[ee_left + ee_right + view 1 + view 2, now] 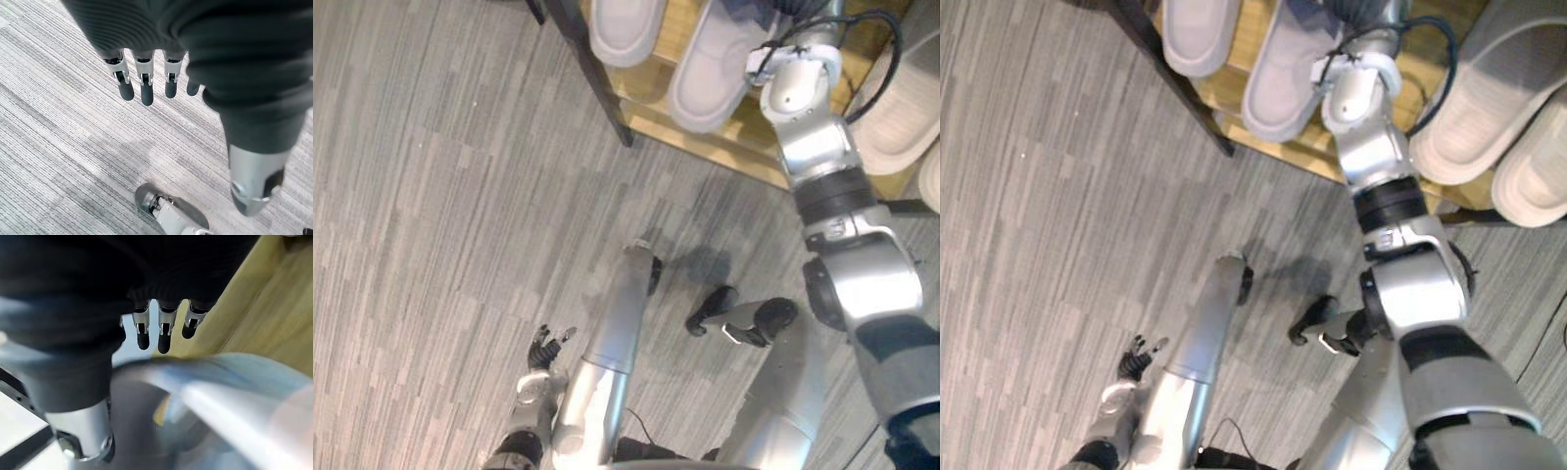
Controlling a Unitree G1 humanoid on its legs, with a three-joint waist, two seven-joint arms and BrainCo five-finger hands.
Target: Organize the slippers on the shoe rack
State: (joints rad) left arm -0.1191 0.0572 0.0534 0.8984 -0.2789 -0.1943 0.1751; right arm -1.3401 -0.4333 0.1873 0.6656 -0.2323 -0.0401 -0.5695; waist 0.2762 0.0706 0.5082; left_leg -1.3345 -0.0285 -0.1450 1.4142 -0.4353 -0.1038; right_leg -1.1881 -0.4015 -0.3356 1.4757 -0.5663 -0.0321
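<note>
Grey carpet floor, streaked plank pattern (lighter and darker bands)

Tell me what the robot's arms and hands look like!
Both arms are shiny silver-grey tubes with rounded joints; the right arm wears a black band. The left robot hand and right robot hand have silver fingers with dark tips and a dark ribbed cover.

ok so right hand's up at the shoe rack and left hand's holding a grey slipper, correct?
Not quite. The left hand holds nothing: the left wrist view shows its fingers straight above the carpet. The right hand is up at the shoe rack, as you said.
</note>
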